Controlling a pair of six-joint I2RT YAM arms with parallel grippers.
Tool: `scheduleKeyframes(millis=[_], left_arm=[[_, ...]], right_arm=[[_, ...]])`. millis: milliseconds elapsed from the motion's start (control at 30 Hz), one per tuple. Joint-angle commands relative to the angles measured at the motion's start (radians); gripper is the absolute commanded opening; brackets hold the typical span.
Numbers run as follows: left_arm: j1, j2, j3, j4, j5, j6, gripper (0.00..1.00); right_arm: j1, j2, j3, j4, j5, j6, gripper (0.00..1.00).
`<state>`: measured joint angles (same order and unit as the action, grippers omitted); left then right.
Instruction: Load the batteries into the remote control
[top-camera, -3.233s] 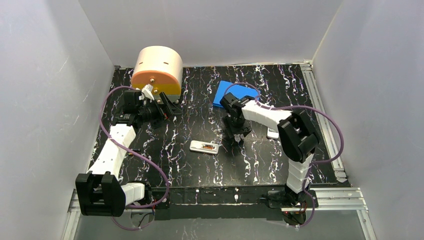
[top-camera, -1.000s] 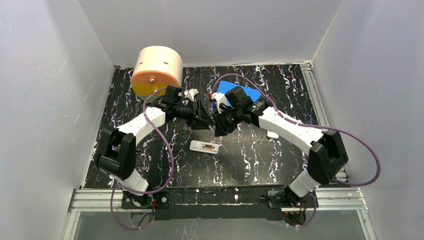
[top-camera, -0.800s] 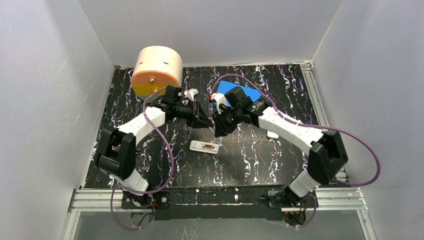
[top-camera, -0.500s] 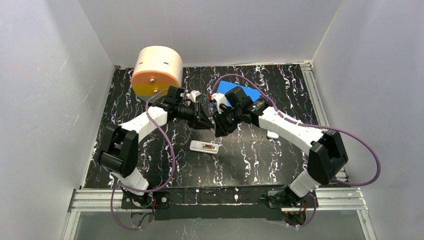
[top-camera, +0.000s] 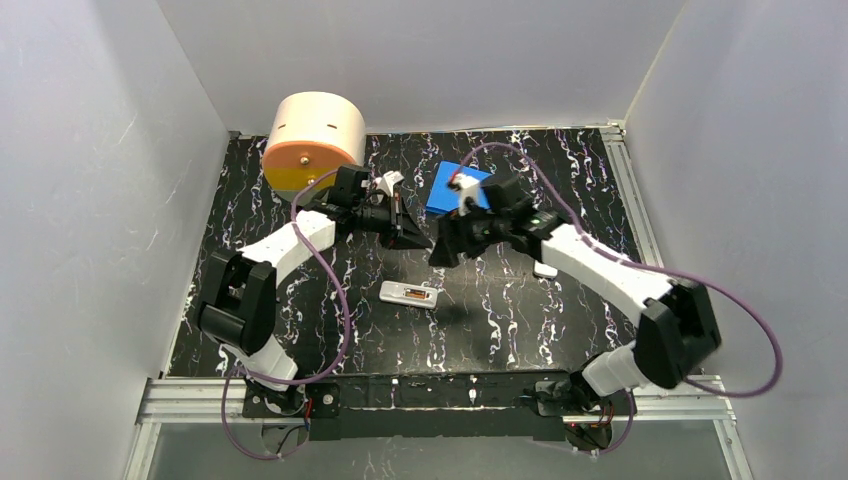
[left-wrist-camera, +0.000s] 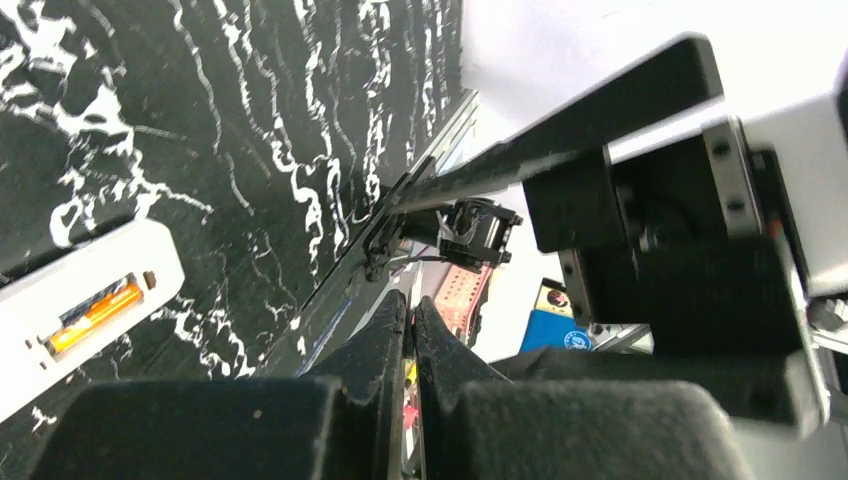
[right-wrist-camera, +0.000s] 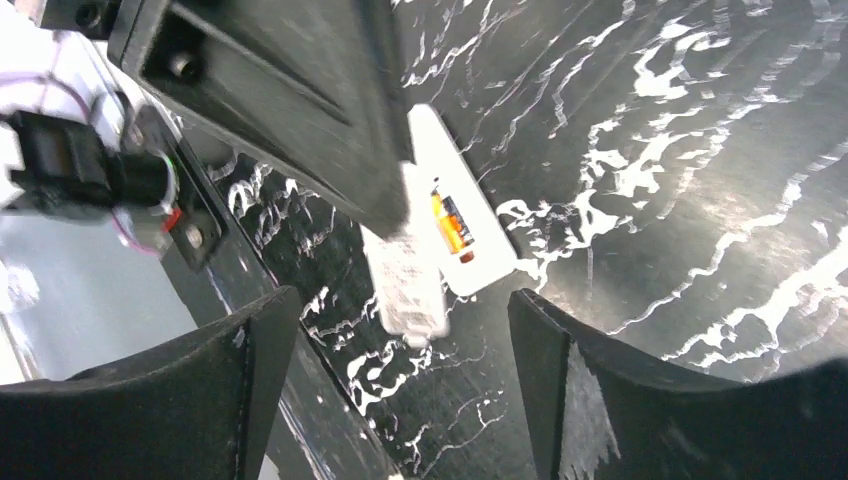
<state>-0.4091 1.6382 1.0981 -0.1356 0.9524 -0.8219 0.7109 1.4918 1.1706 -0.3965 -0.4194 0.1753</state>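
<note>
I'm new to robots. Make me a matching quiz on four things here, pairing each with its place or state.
1. white plastic remote control
2. round orange-and-cream drum
3. flat blue block
4. left hand

A. back left corner of the table
B. fingers shut together
C. lying mid-table, its compartment open
D. back middle of the table

Pairs: 1-C, 2-A, 3-D, 4-B

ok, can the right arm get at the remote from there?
Probably yes: the right gripper hangs open near the remote, but a white cover is between them. The shut left gripper close beside it may crowd the move.
</note>
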Motion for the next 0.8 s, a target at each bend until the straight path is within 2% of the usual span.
scheduleKeyframes(millis=[0,100,300,400,533,600,667,767], left_arm=[[0.004,-0.075,0.02,0.19,0.001,-0.123,0.0],[0.003,-0.091,0.03,0.204,-0.056,-0.162,0.0],[0.003,-0.128,0.05,0.241,-0.176,-0.23,0.0],[0.003,-0.138,0.033,0.311,-0.214,-0.304,0.0],[0.004,-0.15,0.021,0.332,-0.264,-0.335,0.0],[0.003,-0.146,0.019,0.341,-0.267,-0.35,0.0],[0.003,-0.14,0.018,0.353,-0.261,-0.369,0.0],[0.004,-0.138,0.022,0.363,-0.261,-0.386,0.0]], right_arm=[[-0.142,-0.175,-0.153,0.454,-0.111,0.363,0.87],[-0.178,-0.209,-0.226,0.637,-0.121,0.587,0.88],[-0.232,-0.221,-0.263,0.674,-0.032,0.786,0.82],[-0.236,-0.226,-0.306,0.666,0.047,0.923,0.84],[-0.236,-0.239,-0.353,0.782,0.062,1.021,0.84],[-0.236,-0.222,-0.344,0.807,0.027,1.033,0.79],[-0.236,-0.201,-0.337,0.83,0.0,1.053,0.67],[-0.238,-0.173,-0.344,0.88,-0.023,1.093,0.56]])
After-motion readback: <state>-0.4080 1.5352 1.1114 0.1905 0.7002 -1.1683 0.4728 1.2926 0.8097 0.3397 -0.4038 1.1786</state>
